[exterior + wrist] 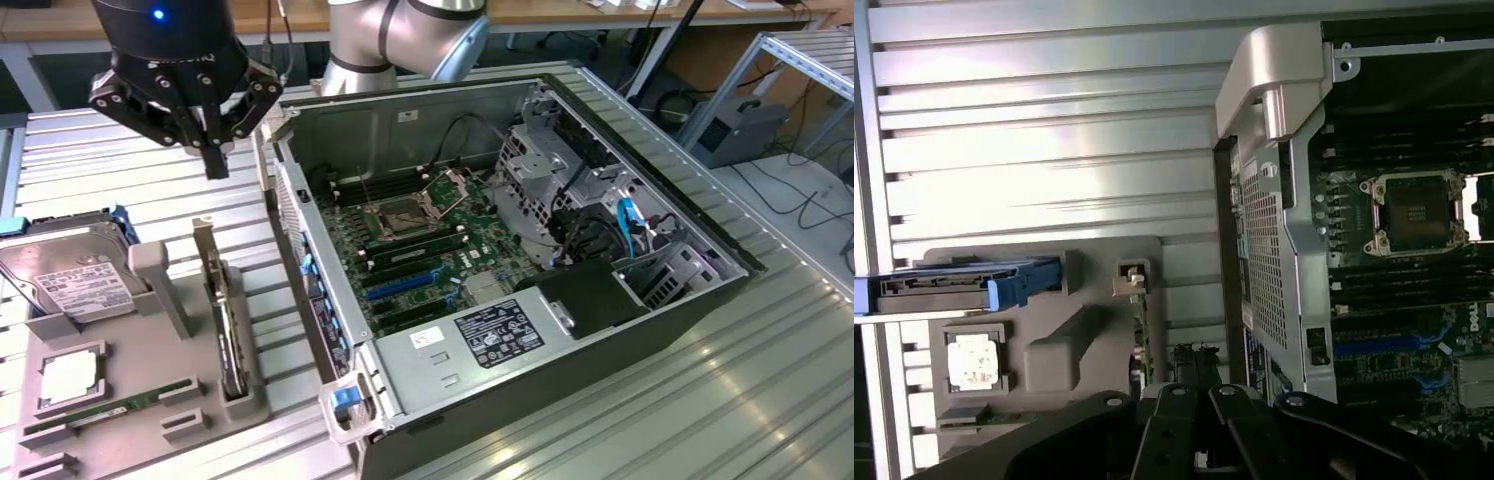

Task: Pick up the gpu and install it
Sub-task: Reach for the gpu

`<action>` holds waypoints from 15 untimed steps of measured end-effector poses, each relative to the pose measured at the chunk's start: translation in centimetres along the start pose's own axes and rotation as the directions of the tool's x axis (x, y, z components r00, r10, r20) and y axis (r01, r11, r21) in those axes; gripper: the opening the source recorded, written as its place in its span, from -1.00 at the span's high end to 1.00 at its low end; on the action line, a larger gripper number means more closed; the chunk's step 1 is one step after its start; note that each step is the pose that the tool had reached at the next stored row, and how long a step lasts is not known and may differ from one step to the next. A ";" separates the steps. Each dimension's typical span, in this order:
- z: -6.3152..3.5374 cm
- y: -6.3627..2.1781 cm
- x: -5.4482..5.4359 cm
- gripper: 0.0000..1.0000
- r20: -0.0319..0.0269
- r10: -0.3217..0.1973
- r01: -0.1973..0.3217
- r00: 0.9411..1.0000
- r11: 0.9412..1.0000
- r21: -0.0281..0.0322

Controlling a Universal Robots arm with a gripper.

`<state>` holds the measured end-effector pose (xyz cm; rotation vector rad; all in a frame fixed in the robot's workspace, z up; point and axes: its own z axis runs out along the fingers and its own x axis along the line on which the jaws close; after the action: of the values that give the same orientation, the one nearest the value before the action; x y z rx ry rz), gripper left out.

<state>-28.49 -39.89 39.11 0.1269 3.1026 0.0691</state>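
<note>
Gripper (pixel 214 168): clenched, empty, pointing down above tray (pixel 147 372)
Exterior view: gpu (pixel 222 320) upright in slot
Wrist view: gpu edge-on

Robotics lab — slatted metal bench (pixel 747 400), open computer case (pixel 387 120)

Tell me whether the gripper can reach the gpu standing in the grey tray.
Probably yes: nothing lies between the gripper and the gpu, standing on edge in the grey tray with its top bare. The gripper is shut, so it must open first.
</note>
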 end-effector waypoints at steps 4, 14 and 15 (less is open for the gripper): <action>0.06 -0.09 1.0 0.79 0.000 0.001 -0.001 1.000 1.000 0.000; 0.09 -0.14 1.7 0.79 0.000 0.002 -0.002 1.000 1.000 0.000; 0.09 -0.14 1.7 0.79 0.000 0.002 -0.002 1.000 1.000 0.000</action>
<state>-30.15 -39.89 38.96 0.1304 3.1024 0.0694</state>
